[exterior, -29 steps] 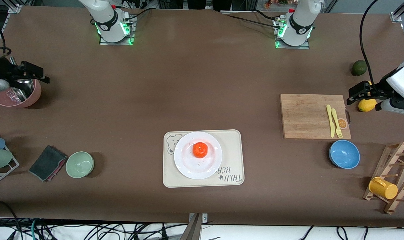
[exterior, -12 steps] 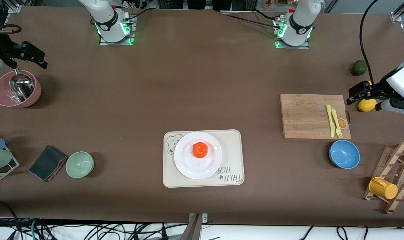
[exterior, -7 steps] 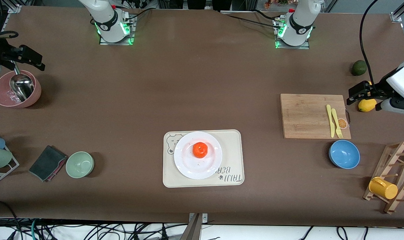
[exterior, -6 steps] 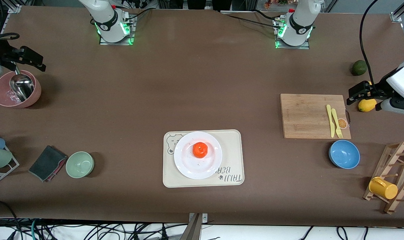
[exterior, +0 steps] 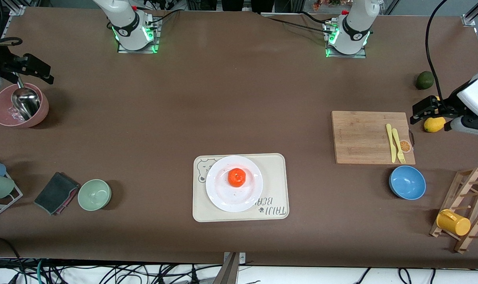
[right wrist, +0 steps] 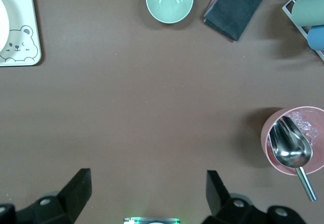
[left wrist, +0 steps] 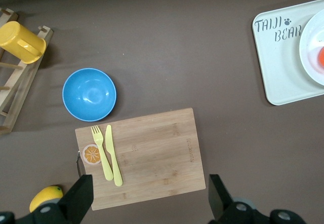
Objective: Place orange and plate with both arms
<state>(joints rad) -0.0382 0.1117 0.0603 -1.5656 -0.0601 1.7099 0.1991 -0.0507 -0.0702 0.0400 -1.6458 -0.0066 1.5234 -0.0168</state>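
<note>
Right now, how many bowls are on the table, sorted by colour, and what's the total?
Pink bowl, holding a metal scoop: 1
Green bowl: 1
Blue bowl: 1
Total: 3

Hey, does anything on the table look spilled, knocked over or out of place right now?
Nothing stands out. The orange sits on the plate, upright on the tray. Both grippers, left and right, hang open, clear of them.
</note>
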